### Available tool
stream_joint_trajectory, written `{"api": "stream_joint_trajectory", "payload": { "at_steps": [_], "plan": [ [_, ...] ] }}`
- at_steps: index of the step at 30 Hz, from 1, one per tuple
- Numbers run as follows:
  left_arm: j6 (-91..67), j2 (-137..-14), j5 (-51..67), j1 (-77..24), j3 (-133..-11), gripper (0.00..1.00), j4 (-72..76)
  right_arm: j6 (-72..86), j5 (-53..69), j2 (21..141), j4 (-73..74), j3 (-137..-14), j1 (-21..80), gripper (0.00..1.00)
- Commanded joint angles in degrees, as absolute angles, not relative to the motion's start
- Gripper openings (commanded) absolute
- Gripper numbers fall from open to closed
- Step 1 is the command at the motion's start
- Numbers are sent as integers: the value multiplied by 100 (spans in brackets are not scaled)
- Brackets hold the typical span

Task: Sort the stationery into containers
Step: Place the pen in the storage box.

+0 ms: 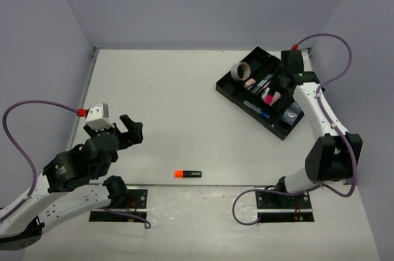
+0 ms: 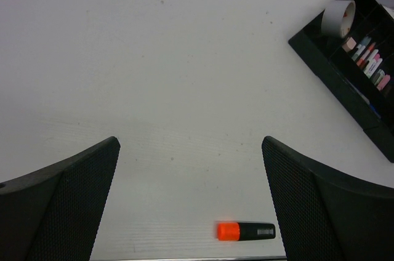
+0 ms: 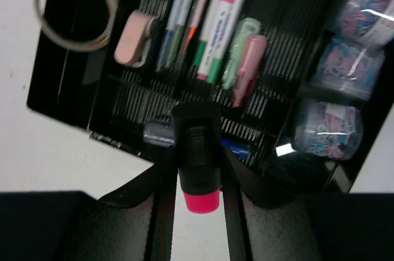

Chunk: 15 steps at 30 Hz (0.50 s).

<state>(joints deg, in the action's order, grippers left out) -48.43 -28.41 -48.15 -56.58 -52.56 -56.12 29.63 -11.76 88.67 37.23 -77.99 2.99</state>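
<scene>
My right gripper (image 3: 197,178) is shut on a black highlighter with a pink end (image 3: 197,150) and holds it over the near part of the black tray (image 3: 58,104). In the tray lie a grey tape ring (image 3: 75,7), a pink eraser (image 3: 134,38), several pens (image 3: 212,24) and clear packs of small pink and blue things (image 3: 354,58). A second black highlighter with an orange end (image 1: 188,174) lies on the table near the front edge. My left gripper (image 1: 133,132) stands wide open and holds nothing. It hangs left of and behind that highlighter (image 2: 245,231).
The tray (image 1: 229,85) sits at the far right of the table, with the right arm (image 1: 320,122) reaching over it from the right. Grey walls enclose the table at the back and on both sides. Purple cables loop beside both arms.
</scene>
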Motion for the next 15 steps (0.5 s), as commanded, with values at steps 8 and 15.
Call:
{"api": "stream_joint_trajectory", "payload": {
  "at_steps": [8,15],
  "plan": [
    [-4553,-2681,-4755,-5625,-5159,100,-5230,3393,-1309,10543,3313,-9034,-702,8],
    [-4365,-2713,-4633,-5625,-5104,100,-5031,3329,-1322,10822,3366,-8925,-831,11]
  ]
}}
